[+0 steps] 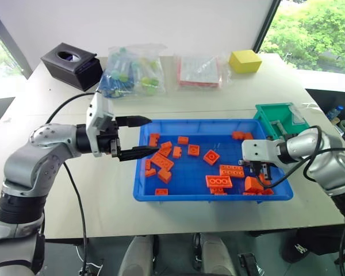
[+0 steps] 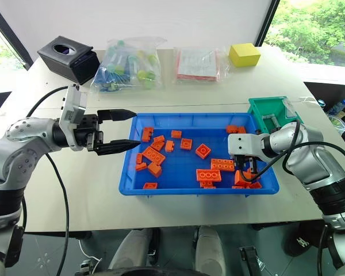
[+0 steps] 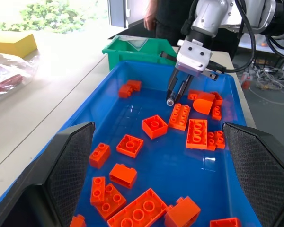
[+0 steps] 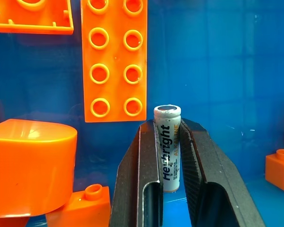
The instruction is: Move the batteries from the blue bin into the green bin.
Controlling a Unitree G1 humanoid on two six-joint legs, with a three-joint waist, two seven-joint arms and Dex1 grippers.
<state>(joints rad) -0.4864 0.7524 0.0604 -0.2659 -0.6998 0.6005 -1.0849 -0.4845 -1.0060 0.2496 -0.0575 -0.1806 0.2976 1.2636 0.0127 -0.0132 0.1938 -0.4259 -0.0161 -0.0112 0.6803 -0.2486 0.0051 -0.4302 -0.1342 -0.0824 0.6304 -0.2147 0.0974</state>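
one battery (image 4: 167, 146), a slim silver-white cylinder with dark lettering down its side, is pinched between the right claw (image 4: 168, 130) fingers, its flat end sticking out past the tips, over the right part of the blue bin (image 1: 184, 195); the green bin (image 1: 270, 115) sits touching the blue bin's far right corner

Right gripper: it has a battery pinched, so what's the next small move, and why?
Probably lift straight up: the right gripper is shut on a battery low among orange bricks in the blue bin, and the green bin lies beyond.
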